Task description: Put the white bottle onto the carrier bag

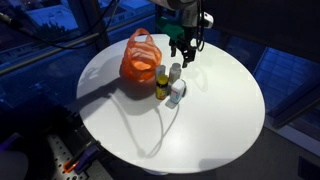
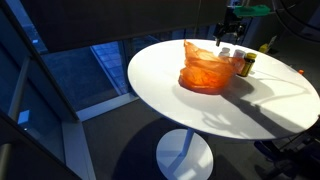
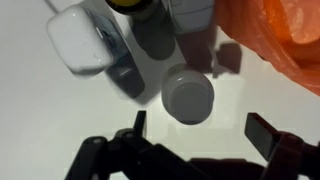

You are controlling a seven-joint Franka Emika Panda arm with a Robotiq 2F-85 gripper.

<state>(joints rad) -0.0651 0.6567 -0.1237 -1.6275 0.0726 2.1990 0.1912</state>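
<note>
Labels first: I can't read any print on the bottles, too small in both exterior views, and the wrist view shows only their tops. White bottle (image 3: 188, 95) looks plain, white cap facing the wrist cam. Yellow bottle (image 1: 161, 85) has a yellow cap; any text on its side is a blur. Pale container (image 3: 80, 40) shows no marking I can make out.

Pincer (image 3: 200, 132) is spread wide, nothing btwn the fingers (image 3: 265, 132). In wrist view the white bottle's cap sits just beyond the fingertips, approx centred on the gap, touched by neither side. In an exterior view the pincer (image 1: 184, 50) hangs above the bottle, close but apart.

White bottle stands upright on the tabletop (image 1: 210, 125), just right of the carrier bag (image 1: 140, 57) in that view, w/ yellow bottle & pale container packed against its near side. It's beside the bag, not on it. Bag is orange, slumped, one handle loop standing up.
</note>
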